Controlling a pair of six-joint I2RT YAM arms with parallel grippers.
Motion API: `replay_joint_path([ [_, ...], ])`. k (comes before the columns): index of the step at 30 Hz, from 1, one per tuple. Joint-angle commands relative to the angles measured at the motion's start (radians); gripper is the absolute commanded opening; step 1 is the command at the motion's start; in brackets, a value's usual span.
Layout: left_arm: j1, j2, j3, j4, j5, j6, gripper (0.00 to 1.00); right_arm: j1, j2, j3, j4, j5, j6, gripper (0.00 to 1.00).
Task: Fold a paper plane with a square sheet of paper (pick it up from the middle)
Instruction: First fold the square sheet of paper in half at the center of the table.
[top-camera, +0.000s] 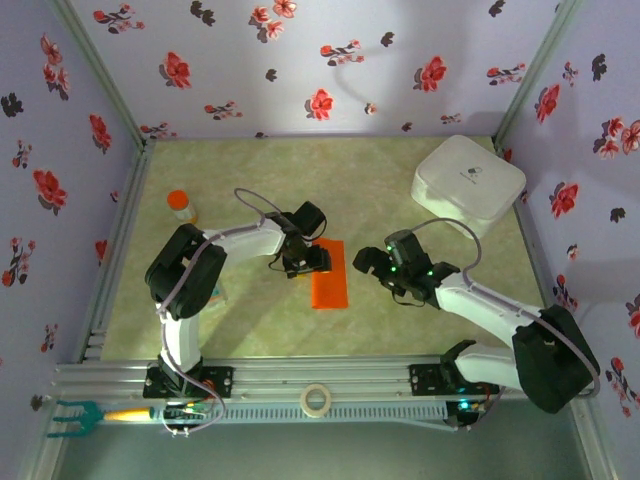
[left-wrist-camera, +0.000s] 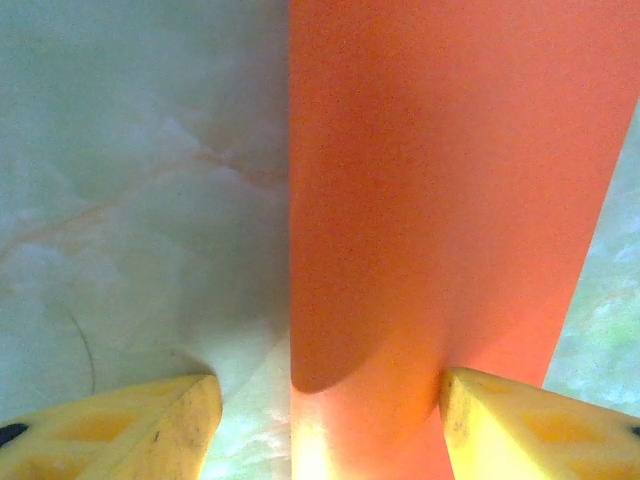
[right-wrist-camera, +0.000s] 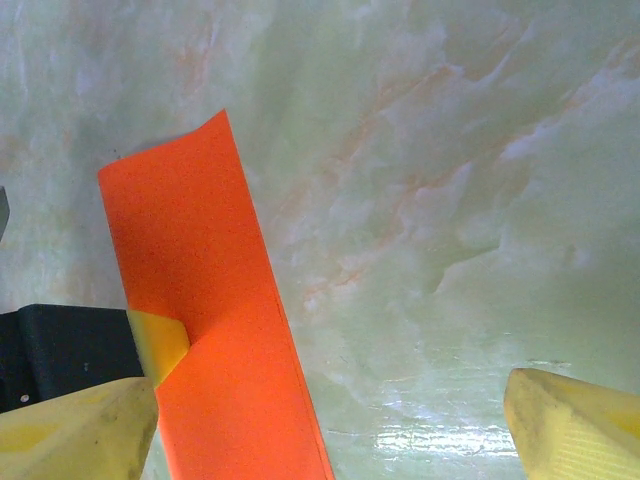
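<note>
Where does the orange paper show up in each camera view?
Top external: orange paper at the centre of the marbled green tabletop.
Left wrist: paper centre to right, top to bottom.
Right wrist: paper lower left, a tilted strip.
Shared landmark: that tabletop.

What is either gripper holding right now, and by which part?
Nothing is gripped. The left gripper stands open astride a long edge of the orange paper, one fingertip on it; the right gripper is open beside it.
</note>
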Motion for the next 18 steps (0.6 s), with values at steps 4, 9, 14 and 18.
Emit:
replay_joint_path([
  [4,-0.005,0.092,-0.050,0.045,-0.048,0.031,0.62,-0.006,-0.034,-0.013,-0.008,0.027,0.024,0.90],
  [9,-0.004,0.099,-0.043,0.044,-0.042,0.031,0.62,-0.006,-0.064,-0.020,-0.020,0.038,0.020,0.91],
  [14,-0.004,0.099,-0.047,0.046,-0.042,0.029,0.62,-0.007,-0.067,-0.015,-0.023,0.041,0.018,0.91],
  [18,-0.004,0.104,-0.042,0.044,-0.036,0.029,0.62,-0.007,-0.062,-0.014,-0.019,0.036,0.018,0.91],
])
